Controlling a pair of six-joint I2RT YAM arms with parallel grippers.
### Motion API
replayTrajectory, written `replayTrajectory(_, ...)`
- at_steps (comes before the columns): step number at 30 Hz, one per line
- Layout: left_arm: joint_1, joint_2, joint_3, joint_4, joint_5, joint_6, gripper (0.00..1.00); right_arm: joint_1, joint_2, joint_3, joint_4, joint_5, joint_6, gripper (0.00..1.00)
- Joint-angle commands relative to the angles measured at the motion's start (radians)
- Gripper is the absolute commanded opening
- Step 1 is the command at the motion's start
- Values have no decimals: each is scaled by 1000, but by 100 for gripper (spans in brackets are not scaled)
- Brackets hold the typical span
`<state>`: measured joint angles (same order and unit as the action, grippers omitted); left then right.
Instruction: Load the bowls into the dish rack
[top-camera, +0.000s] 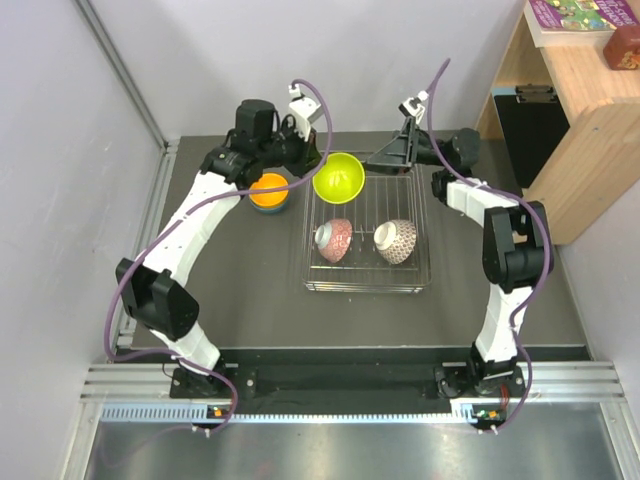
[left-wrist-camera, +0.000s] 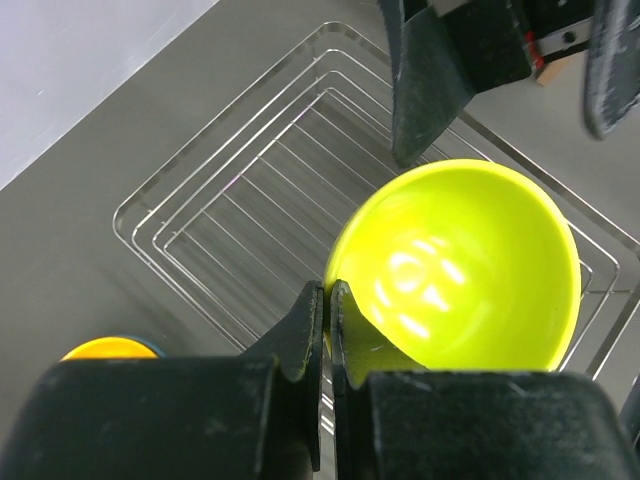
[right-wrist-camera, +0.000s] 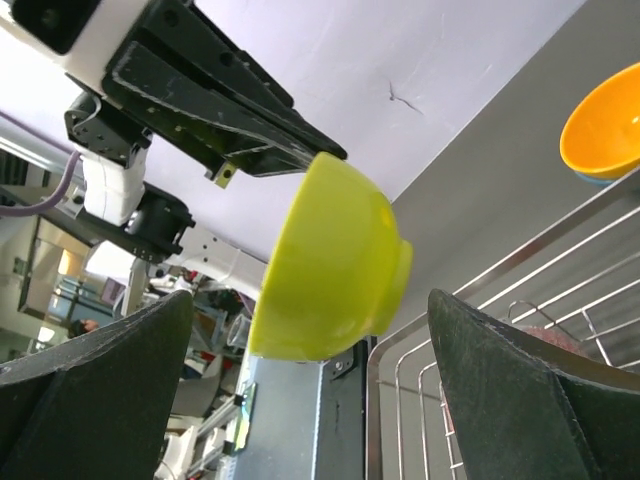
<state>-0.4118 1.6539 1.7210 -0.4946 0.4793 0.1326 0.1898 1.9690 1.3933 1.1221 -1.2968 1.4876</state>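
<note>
Left gripper (left-wrist-camera: 327, 290): pinched tight on the lime bowl (left-wrist-camera: 470, 270), rim between the fingers.
Right gripper (top-camera: 385, 157): spread wide, held nothing, sat just beside that bowl's outer wall.
Rack (top-camera: 420, 285): lay below both grippers.
Pink-patterned bowl (top-camera: 334, 240), grey-patterned bowl (top-camera: 396, 241): tilted side by side in the rack, nearer the bases than either gripper.
Orange bowl (top-camera: 268, 188): nested in the blue bowl (top-camera: 272, 208), beside the left gripper, outside the rack.

No legible text, label, brand or number appears in any view. The purple printed item (top-camera: 575, 12) on the wooden shelf (top-camera: 590, 110), beyond the far right corner of the dish rack (top-camera: 365, 288), carries print too small to read.
</note>
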Motion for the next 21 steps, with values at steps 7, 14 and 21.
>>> replayTrajectory(7,-27,-34,49,41,30,-8,0,19,-36,-47,-77,24,-135,99)
replayTrajectory(14,-45,-31,37,45,15,5,0,57,-55,-57,-132,24,-177,100)
replayTrajectory(21,-55,-28,29,47,2,18,0,82,-79,-66,-326,21,-328,100)
